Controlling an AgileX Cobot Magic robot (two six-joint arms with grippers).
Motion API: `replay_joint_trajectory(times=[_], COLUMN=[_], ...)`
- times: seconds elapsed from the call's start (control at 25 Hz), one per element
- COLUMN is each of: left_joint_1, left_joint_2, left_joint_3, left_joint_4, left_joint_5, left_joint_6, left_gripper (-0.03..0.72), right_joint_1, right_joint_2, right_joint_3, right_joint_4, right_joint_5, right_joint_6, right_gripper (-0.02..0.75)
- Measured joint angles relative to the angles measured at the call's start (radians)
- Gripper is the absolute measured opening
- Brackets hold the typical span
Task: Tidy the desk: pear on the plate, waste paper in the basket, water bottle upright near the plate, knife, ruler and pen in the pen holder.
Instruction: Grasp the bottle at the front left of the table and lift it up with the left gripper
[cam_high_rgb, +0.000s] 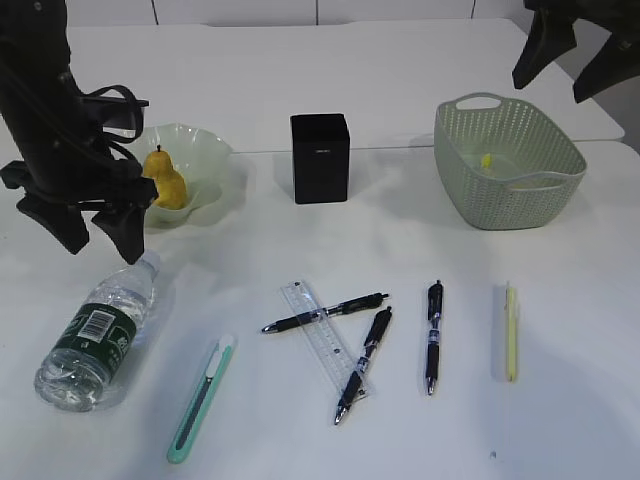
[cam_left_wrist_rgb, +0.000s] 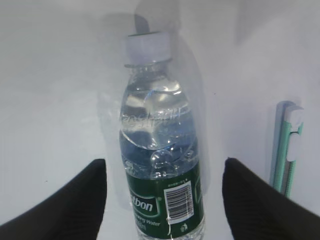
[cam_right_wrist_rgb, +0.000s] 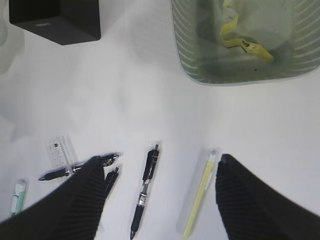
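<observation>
The water bottle (cam_high_rgb: 95, 335) lies on its side at the front left, cap pointing away toward the plate. My left gripper (cam_high_rgb: 100, 240) hangs open above its cap end. In the left wrist view the gripper (cam_left_wrist_rgb: 165, 161) straddles the bottle (cam_left_wrist_rgb: 160, 140) with a gap on each side. The yellow pear (cam_high_rgb: 165, 182) rests on the pale green plate (cam_high_rgb: 205, 150). A teal knife (cam_high_rgb: 203, 397), a clear ruler (cam_high_rgb: 322, 340), black pens (cam_high_rgb: 433, 335) and a yellow pen (cam_high_rgb: 511, 332) lie along the front. My right gripper (cam_high_rgb: 572, 60) is open and empty, high at the back right. Waste paper (cam_right_wrist_rgb: 240, 40) lies in the basket (cam_right_wrist_rgb: 200, 60).
The black pen holder (cam_high_rgb: 320, 158) stands mid-table between plate and green basket (cam_high_rgb: 560, 165). Two black pens (cam_high_rgb: 325, 313) cross over the ruler. The knife (cam_left_wrist_rgb: 287, 150) lies just right of the bottle. The table's far edge runs behind the holder.
</observation>
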Motion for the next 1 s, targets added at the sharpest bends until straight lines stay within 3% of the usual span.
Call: replay_joint_trajectory(times=[0.16,0.28,1.0], left_joint_1=[0.0,0.0,0.0], left_joint_2=[0.0,0.002,0.13], left_joint_3=[0.0,0.0,0.0], left_joint_4=[-0.009,-0.011,-0.013], left_joint_5=[-0.002,-0.004,-0.005], left_joint_6=[-0.007,-0.021,-0.031], left_gripper=[0.631,0.678,0.687], right_joint_1=[0.0,0.0,0.0], right_joint_2=[0.0,0.0,0.0], right_joint_3=[0.0,0.0,0.0], right_joint_4=[0.0,0.0,0.0], right_joint_5=[0.0,0.0,0.0], right_joint_6=[0.0,0.0,-0.002], right_gripper=[0.54,0.54,0.54])
